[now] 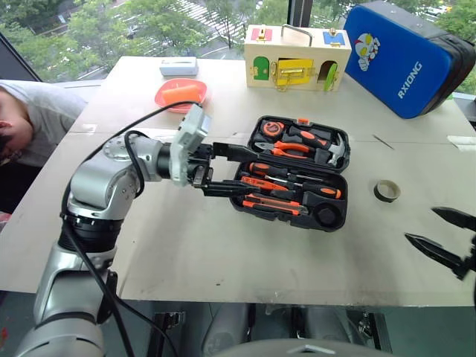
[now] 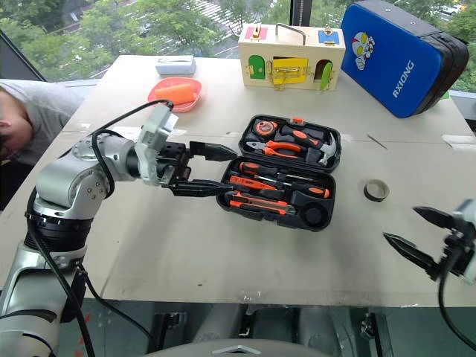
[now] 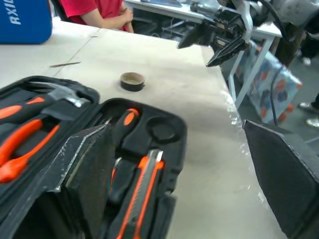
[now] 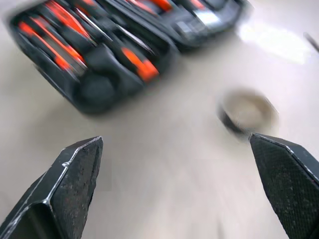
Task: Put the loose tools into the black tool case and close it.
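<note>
The pale wooden table (image 1: 223, 253) carries an open black plastic tool case (image 1: 294, 172). Behind the case stand a wooden box with coloured doors (image 1: 297, 58), a blue padded bag (image 1: 405, 56) and an orange plate (image 1: 181, 94). A small black tape roll (image 1: 387, 191) lies right of the case.

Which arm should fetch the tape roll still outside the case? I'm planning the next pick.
Probably the right. The tape roll lies on the table right of the open tool case, nearer the open right gripper. The left gripper is open at the case's left edge.
</note>
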Robot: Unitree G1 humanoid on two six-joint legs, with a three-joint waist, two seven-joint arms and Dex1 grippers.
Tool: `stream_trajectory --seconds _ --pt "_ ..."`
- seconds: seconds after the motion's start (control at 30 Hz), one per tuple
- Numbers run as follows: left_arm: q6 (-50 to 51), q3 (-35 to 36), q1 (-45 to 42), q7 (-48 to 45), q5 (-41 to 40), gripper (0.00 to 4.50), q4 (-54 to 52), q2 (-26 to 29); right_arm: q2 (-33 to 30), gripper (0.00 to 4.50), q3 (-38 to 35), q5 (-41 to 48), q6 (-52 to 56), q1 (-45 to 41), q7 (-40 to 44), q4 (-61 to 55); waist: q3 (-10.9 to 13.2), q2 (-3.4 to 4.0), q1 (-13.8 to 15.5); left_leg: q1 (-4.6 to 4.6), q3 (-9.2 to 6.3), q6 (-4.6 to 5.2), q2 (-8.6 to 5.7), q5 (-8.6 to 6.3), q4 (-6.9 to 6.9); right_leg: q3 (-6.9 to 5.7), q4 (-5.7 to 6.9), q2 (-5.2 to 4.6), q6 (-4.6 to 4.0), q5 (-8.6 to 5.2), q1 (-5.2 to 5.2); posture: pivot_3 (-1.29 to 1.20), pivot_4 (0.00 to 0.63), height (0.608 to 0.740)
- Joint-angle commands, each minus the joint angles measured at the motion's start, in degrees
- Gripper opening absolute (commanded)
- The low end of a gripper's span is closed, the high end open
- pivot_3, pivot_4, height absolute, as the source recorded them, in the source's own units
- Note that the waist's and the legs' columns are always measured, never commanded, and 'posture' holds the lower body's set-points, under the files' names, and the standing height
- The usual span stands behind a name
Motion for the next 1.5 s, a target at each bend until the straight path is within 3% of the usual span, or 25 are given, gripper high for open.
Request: stream_trajectory --seconds 0.03,0.17,0.27,0.37,0.4,0.6,0.9,1.03,1.13,1.2,1.33,1.5 --pt "-2.1 0.18 0.29 0.43 0.99 4.45 -4.17 -0.18 -1.5 4.5 -0.44 -1.18 -1.72 -1.17 1.19 1.09 -0.04 0.07 -0.46 0.09 0.11 0.0 0.01 0.0 -0.01 0.11 0.04 0.02 0.0 0.01 0.0 0.0 0.15 0.735" --pt "-4.19 -1.63 1.11 0.9 3.36 4.45 -5.5 -0.68 -4.11 4.5 7.66 -5.15 -2.52 -7.33 -0.09 4.79 -0.08 0.13 -1.21 0.28 0.28 0.01 0.03 0.0 -0.08 0.27 0.16 0.05 -0.01 0.0 0.02 0.0 0.15 0.735" --pt "-5.44 -2.72 1.86 1.44 5.0 4.5 -6.27 -1.11 -5.66 3.62 17.21 -9.85 -3.56 -16.13 -1.82 9.96 -0.07 0.14 -1.6 0.29 0.3 0.0 0.04 0.0 -0.07 0.29 0.17 0.09 -0.01 0.0 0.01 0.0 0.15 0.735" --pt "-6.03 -3.19 2.0 1.59 6.05 4.5 -6.53 -1.19 -5.79 2.03 25.4 -14.71 -4.47 -25.14 -3.31 15.48 -0.06 0.16 -1.42 0.23 0.3 -0.02 0.04 0.01 -0.06 0.28 0.17 0.09 -0.01 0.0 -0.07 0.0 0.15 0.735" --pt "-5.77 -3.24 1.98 1.64 6.1 4.5 -6.73 -1.18 -5.68 1.74 27.72 -15.95 -4.41 -27.85 -3.63 17.27 -0.06 0.16 -1.34 0.19 0.3 -0.02 0.04 0.01 -0.07 0.28 0.17 0.09 -0.01 0.0 -0.1 0.0 0.15 0.735" --pt "-3.55 -3.25 1.72 1.8 5.94 4.5 -8.31 -0.36 -4.71 1.74 37.46 -23.45 -8.47 -39.0 -3.75 27.69 -0.04 0.19 -0.88 0.03 0.23 -0.02 0.04 0.01 -0.08 0.17 -0.04 0.07 0.0 -0.01 -0.13 0.0 0.15 0.735" --pt "-4.22 -3.13 2.3 2.43 6.75 4.5 -7.07 -0.34 -3.23 1.74 42.73 -27.14 -11.37 -45.64 -1.95 35.64 -0.03 0.22 -0.94 -0.01 0.22 -0.02 0.03 0.01 -0.08 0.17 -0.06 0.05 0.01 0.0 -0.15 0.0 0.15 0.735" --pt "-5.34 -3.21 3.01 2.27 7.44 4.5 -6.8 -0.63 -2.45 0.05 44.54 -29.6 -12.24 -47.76 -2.41 39.41 -0.03 0.22 -1.29 -0.01 0.23 -0.02 0.03 0.01 -0.07 0.17 -0.05 0.05 0.01 0.0 -0.15 0.0 0.15 0.735" --pt "-6.08 -3.22 3.44 1.97 7.84 4.5 -6.51 -0.64 -2.36 0.01 43.91 -29.58 -13.35 -48.71 -1.79 40.53 -0.03 0.22 -1.32 0.0 0.23 -0.02 0.03 0.01 -0.06 0.17 -0.04 0.05 0.01 0.01 -0.15 0.0 0.15 0.735" --pt "-6.34 -3.2 3.78 1.82 7.96 4.5 -6.51 -0.61 -2.84 0.01 42.93 -28.08 -13.26 -48.59 -0.04 39.16 -0.03 0.22 -1.31 0.0 0.22 -0.03 0.03 0.01 -0.06 0.16 -0.04 0.05 0.01 0.01 -0.15 0.0 0.15 0.735" --pt "-6.84 -3.47 5.26 1.22 8.19 4.5 -7.11 -0.12 -6.06 0.01 40.35 -18.99 -13.14 -45.01 11.63 26.46 0.01 0.3 -1.31 -0.01 0.22 -0.03 0.03 0.01 -0.11 0.16 -0.06 0.04 0.01 0.0 -0.18 0.0 0.15 0.735" --pt "-7.31 -4.53 6.84 -0.66 9.06 4.5 -8.01 1.46 -8.5 0.01 42.53 -11.6 -10.71 -43.07 19.13 11.76 0.04 0.34 -1.49 -0.02 0.19 -0.02 0.07 0.0 -0.1 0.16 -0.07 0.06 0.01 0.01 -0.17 0.0 0.15 0.735"
